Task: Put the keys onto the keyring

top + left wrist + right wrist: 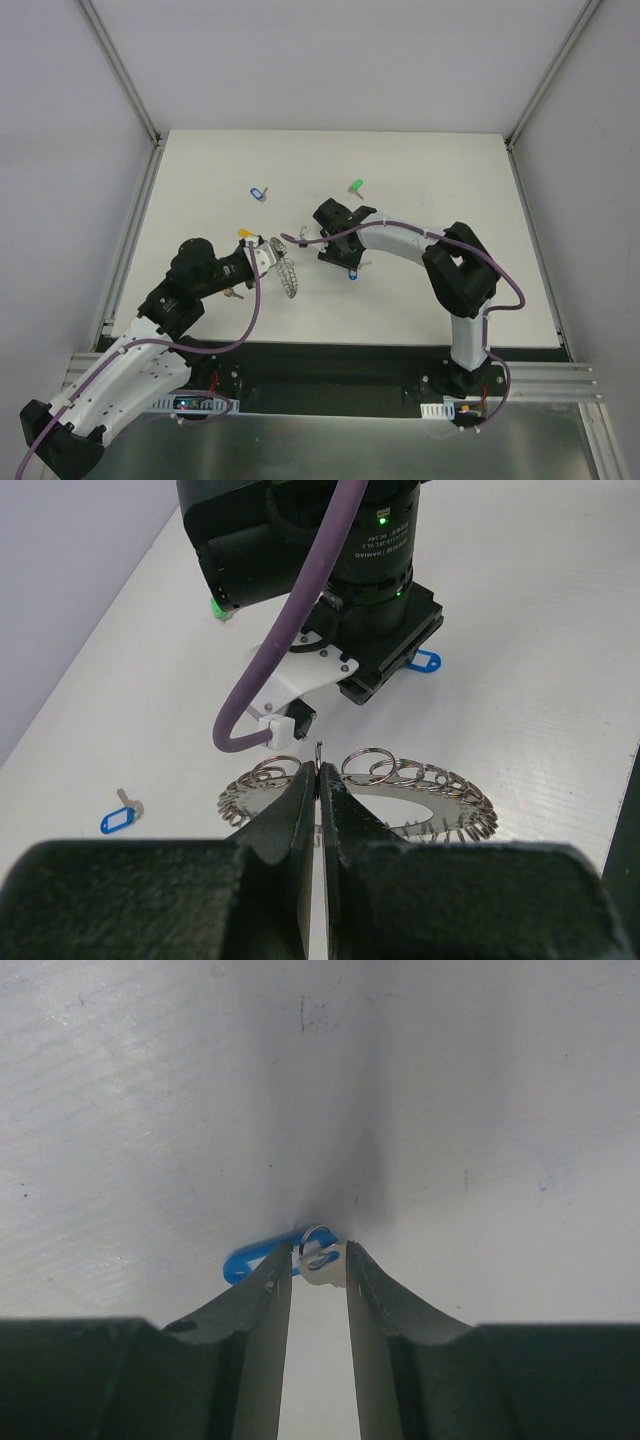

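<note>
The left gripper (pixel 318 776) was clamped shut on the edge of the large silver-grey loop-edged metal keyring (pixel 405 806), holding it tilted above the white table (pixel 430 180). The right gripper (pixel 318 1252) stood part open astride the blue-headed silver key (pixel 248 1259) lying on the table; whether it pinched the key could not be told. The yellow-headed key (pixel 243 234) lay just beside the keyring, and the green-headed key (pixel 354 186) and pale-blue-headed key (pixel 258 193) farther back.

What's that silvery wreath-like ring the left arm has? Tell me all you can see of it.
The large silver-grey metal keyring is a flat, shiny ring whose outer edge is crowded with small wire loops, some overlapping. The left gripper, shut, pinches its near edge. It is over the middle of the white table, lifted clear of it.
</note>
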You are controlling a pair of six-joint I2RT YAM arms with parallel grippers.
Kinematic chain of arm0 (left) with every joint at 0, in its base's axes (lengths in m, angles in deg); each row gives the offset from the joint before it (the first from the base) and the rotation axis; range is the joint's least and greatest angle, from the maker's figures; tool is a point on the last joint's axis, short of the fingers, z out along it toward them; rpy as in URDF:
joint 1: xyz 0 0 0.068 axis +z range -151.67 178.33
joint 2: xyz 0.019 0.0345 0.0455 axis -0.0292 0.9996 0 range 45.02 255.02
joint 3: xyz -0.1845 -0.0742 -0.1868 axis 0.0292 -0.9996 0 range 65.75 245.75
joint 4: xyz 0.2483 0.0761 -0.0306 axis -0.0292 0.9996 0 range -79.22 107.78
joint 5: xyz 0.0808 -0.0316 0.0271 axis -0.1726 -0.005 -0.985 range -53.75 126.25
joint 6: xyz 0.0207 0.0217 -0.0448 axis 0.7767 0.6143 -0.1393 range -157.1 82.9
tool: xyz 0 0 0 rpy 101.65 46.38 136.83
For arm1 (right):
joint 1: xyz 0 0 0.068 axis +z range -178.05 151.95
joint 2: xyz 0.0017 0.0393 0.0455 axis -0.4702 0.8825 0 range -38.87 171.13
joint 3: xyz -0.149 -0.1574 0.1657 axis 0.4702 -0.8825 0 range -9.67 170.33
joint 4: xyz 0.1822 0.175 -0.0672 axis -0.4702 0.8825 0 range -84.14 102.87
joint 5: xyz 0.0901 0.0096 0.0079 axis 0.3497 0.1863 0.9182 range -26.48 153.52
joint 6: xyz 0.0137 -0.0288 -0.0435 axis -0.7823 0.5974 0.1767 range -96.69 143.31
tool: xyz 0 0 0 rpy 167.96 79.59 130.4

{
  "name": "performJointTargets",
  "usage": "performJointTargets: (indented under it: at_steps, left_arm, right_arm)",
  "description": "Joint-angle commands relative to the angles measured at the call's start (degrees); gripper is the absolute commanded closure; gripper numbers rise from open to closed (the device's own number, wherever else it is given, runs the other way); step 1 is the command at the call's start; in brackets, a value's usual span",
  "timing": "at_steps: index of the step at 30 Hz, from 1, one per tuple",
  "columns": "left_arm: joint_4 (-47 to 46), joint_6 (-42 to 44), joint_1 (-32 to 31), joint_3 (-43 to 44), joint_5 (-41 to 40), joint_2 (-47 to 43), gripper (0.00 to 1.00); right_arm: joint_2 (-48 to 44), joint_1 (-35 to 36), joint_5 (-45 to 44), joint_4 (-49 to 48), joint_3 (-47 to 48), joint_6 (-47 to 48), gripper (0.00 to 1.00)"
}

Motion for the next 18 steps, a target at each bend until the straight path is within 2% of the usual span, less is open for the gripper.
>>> performJointTargets:
  at_steps: [1, 8, 9, 13, 17, 18]
  left_arm:
    - [-3.0, -0.8, 0.3, 0.9, 0.6, -1.1, 1.0]
    - [-3.0, -0.8, 0.3, 0.9, 1.0, -0.8, 1.0]
    - [-3.0, -0.9, 0.3, 0.9, 0.9, -0.7, 1.0]
    - [-3.0, -0.9, 0.3, 1.0, 1.0, -0.8, 1.0]
    - [-3.0, -1.4, 0.4, 1.1, 1.2, -1.1, 1.0]
    - [-3.0, -1.4, 0.4, 1.2, 1.3, -1.1, 1.0]
  right_arm:
    - [0.2, 0.3, -0.3, 0.7, 0.9, 0.9, 0.69]
    - [1.9, 0.3, -0.7, 0.2, 1.0, 1.0, 0.73]
    - [2.0, 0.3, -0.9, 0.3, 1.0, 1.1, 0.77]
    - [2.2, 0.3, -1.8, 0.3, 0.8, 1.6, 0.83]
    - [1.3, 0.2, -1.5, 0.4, 0.8, 1.6, 0.98]
    - [1.0, 0.2, -1.6, 0.4, 0.7, 1.5, 0.99]
